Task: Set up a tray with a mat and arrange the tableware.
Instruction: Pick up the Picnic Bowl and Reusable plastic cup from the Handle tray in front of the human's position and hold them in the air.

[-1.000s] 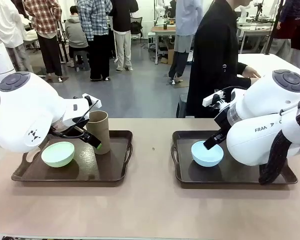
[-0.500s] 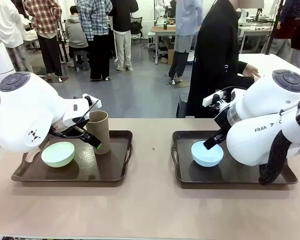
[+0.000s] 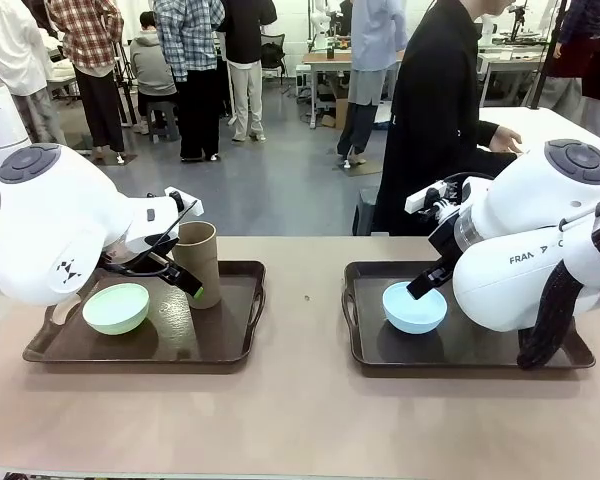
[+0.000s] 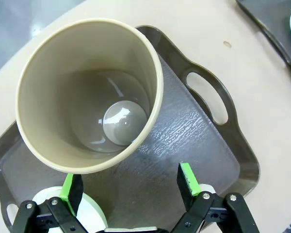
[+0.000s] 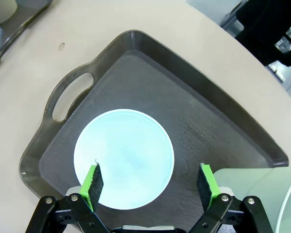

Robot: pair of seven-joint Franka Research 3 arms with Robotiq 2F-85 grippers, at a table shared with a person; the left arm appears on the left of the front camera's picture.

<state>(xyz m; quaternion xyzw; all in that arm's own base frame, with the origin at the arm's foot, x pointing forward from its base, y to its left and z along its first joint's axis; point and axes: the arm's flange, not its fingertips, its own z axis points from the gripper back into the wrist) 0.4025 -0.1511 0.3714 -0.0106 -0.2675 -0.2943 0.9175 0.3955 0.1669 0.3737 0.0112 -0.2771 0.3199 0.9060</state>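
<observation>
Two dark brown plastic trays with cut-out handles sit well apart on the tan counter [image 3: 300,420]. Each floor has a rippled, wood-like grain. The left tray [image 3: 140,358] holds a smooth, glossy brown cup [image 3: 198,260], upright and empty, and beside it a shallow, round, empty pale green bowl [image 3: 116,307]. The right tray [image 3: 460,352] holds an empty, matte light blue bowl [image 3: 414,307]; in the right wrist view a pale green cup [image 5: 262,194] stands on that tray close to the bowl. The left tool [image 4: 127,182] is spread wide just beside the brown cup's wall and grips nothing; whether a pad touches the cup cannot be told. The right tool [image 5: 149,177] is also spread wide, over the blue bowl's edge, with nothing in its grasp. Since a second ago the arms, tools and tableware have not moved; only the person at the far side has straightened up a little.
</observation>
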